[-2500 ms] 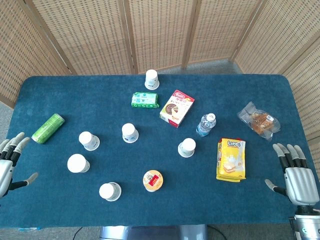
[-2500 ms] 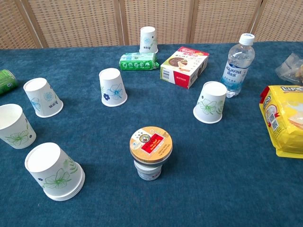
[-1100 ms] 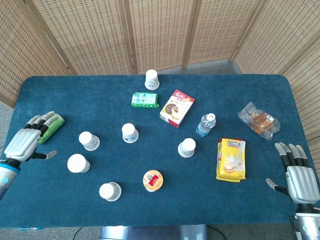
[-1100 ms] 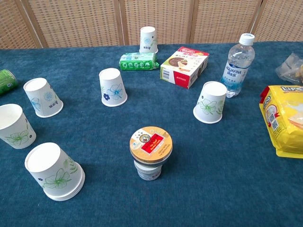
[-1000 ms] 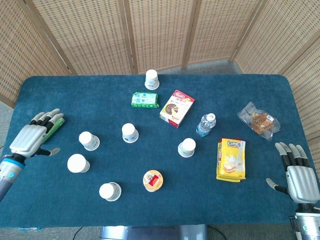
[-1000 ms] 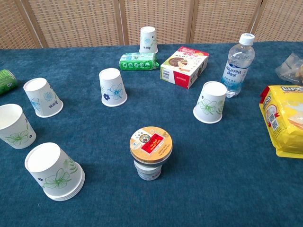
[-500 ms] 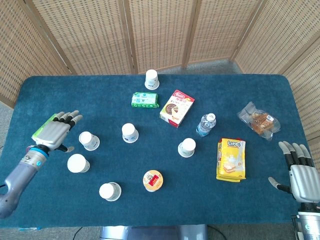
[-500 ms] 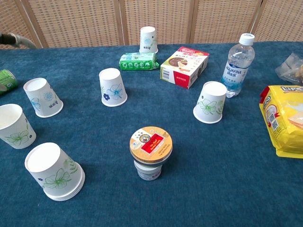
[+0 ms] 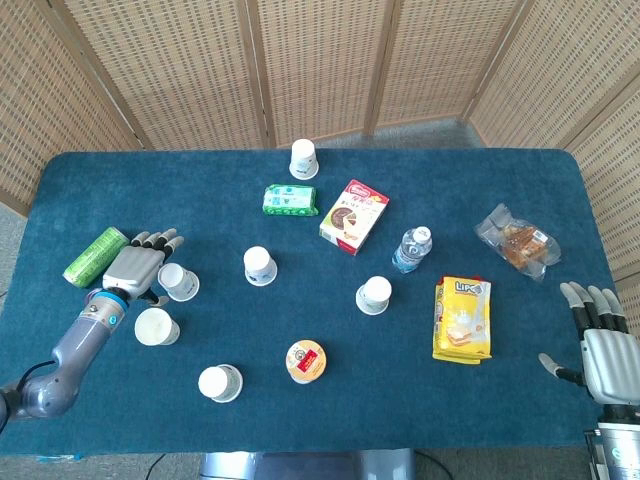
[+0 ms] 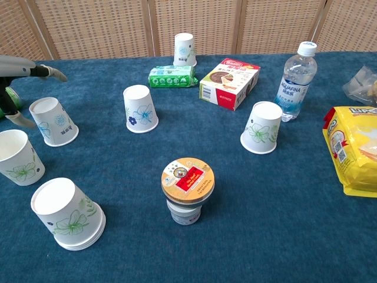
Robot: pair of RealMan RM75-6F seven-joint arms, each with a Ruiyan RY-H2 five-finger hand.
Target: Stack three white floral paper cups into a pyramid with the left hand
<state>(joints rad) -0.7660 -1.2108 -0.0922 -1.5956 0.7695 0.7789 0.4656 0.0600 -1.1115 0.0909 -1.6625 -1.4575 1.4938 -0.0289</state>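
Note:
Several white floral paper cups stand upside down on the blue table. The nearest to my left hand is a cup just right of its fingers; whether they touch is unclear. Two more cups stand closer to the front edge. Others are at the middle, right of middle and far back. My left hand is open with fingers spread above and left of that cup. My right hand is open at the right front edge, holding nothing.
A green can lies left of my left hand. A green packet, a red-and-white box, a water bottle, a yellow snack bag, a clear snack bag and an orange-lidded tub are spread around.
My left hand has travelled from the table's left front edge rightward over the can to beside the left cup. The right hand has drifted slightly toward the edge. No cup has moved.

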